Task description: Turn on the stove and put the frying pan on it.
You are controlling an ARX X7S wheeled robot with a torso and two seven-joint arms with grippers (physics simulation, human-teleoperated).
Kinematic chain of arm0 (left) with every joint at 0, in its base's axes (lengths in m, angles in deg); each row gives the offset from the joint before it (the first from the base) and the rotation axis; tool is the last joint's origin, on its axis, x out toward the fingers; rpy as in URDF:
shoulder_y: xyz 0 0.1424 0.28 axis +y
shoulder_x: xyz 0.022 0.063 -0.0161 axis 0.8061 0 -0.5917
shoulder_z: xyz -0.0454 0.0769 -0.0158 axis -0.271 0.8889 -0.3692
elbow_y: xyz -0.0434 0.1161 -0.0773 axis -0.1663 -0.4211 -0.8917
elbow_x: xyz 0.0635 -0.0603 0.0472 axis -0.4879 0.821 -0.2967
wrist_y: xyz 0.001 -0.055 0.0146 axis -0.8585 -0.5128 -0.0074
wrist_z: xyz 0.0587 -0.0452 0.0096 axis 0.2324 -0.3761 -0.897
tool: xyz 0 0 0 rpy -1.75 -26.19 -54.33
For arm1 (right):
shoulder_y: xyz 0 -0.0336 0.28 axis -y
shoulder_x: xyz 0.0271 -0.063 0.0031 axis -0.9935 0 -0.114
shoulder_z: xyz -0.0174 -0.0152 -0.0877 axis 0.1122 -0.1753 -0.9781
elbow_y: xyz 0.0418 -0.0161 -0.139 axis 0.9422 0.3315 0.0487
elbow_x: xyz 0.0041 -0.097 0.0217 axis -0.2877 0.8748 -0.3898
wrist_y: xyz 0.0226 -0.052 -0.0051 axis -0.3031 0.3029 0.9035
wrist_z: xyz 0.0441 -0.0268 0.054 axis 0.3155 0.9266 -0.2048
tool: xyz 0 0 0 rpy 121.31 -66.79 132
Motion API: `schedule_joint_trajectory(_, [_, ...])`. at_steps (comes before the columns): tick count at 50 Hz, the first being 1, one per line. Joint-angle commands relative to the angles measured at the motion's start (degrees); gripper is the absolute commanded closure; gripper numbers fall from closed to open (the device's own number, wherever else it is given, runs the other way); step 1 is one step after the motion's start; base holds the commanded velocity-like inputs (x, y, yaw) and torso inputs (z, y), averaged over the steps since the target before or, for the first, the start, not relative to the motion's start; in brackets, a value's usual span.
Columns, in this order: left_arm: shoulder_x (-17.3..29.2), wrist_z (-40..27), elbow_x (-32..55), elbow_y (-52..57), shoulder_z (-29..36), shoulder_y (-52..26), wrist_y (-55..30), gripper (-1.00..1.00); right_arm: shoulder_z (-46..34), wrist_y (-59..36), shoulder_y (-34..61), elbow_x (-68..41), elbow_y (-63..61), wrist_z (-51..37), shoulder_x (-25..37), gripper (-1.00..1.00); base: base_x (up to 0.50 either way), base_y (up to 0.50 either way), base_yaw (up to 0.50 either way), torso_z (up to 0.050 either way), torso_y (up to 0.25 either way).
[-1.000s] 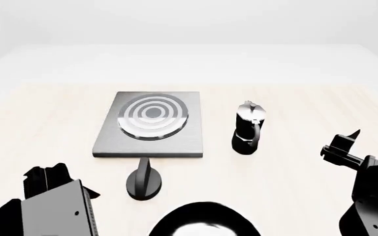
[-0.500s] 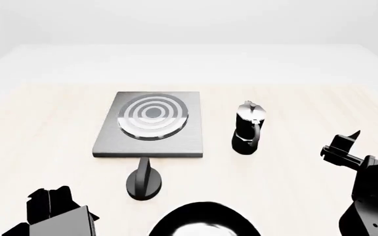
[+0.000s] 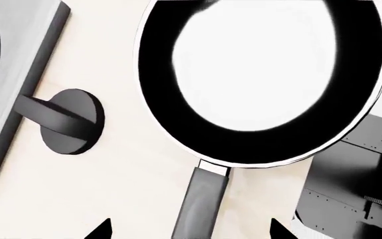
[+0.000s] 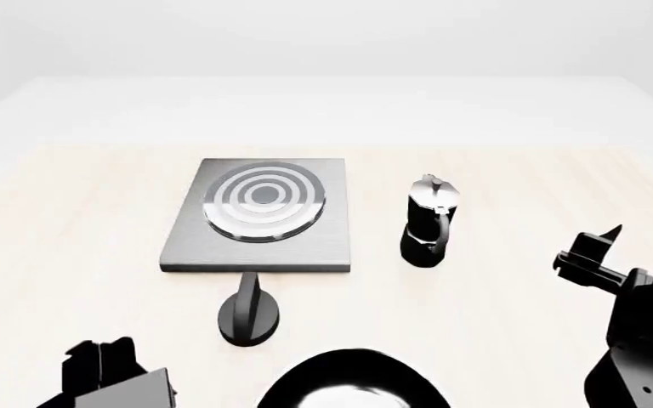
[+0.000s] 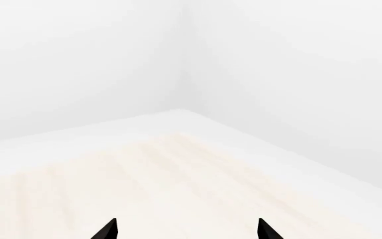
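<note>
Pale counter [image 4: 508,340], white walls. Left end effector [image 3: 187,230] spread wide, empty, straddling frying pan [image 3: 257,79] handle [image 3: 201,204]. Likely rigid, pan-heavy; best gripped mid-handle.

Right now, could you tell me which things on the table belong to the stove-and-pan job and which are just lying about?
Part of the job:
- stove
- knob
- frying pan

Just lying about:
- moka pot

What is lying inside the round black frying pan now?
The round black frying pan shows only its glossy pale bottom, with nothing lying in it. In the head view, the frame edge cuts off most of it.
</note>
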Motion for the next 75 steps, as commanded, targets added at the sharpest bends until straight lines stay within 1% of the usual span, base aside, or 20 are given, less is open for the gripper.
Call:
schedule_joint_trajectory(1, [0.3,3.46,-5.17,0.05,-0.11,3.14,-0.4,-1.0,-0.28,0.19,-0.05,-0.08,0.0,-0.14,0.09,-1.0,0.0,0.0,0.0,0.0,0.0])
schedule_joint_trajectory(13, [-0.98,7.84,-12.42,0.24,1.43,7.52,-0.32,-1.0,-0.34,0.44,-0.19,-0.28,0.03,-0.21,0.18,-1.0,0.0,0.0,0.0,0.0,0.0])
schedule_joint_trajectory(24, [-0.16,12.73,-19.68,0.04,2.21,10.97,1.3,-1.0,-0.57,0.57,-0.27,-0.37,0.02,-0.33,0.24,-1.0,0.0,0.0,0.0,0.0,0.0])
schedule_joint_trajectory(27, [0.23,14.87,-23.13,-0.24,2.96,12.74,2.16,-1.0,-0.63,0.56,-0.28,-0.38,-0.03,-0.39,0.29,-1.0,0.0,0.0,0.0,0.0,0.0])
schedule_joint_trajectory(42, [0.77,20.33,-32.37,-2.12,6.26,16.0,4.21,-1.0,-0.7,0.38,-0.37,-0.59,-0.44,-0.63,0.53,-1.0,0.0,0.0,0.0,0.0,0.0])
schedule_joint_trajectory(49, [0.24,21.91,-35.8,-3.02,8.11,17.44,5.32,-1.0,-0.71,0.45,-0.52,-0.75,-0.58,-0.67,0.57,-1.0,0.0,0.0,0.0,0.0,0.0])
schedule_joint_trajectory(63, [-0.1,22.9,-38.36,-4.92,9.77,18.18,6.07,-1.0,-0.69,0.57,-0.59,-1.04,-0.47,-0.79,0.64,-1.0,0.0,0.0,0.0,0.0,0.0])
schedule_joint_trajectory(75, [-0.14,24.65,-42.77,-7.65,11.8,19.38,8.01,-1.0,-0.91,0.54,-0.52,-1.17,-0.47,-0.98,0.74,-1.0,0.0,0.0,0.0,0.0,0.0])
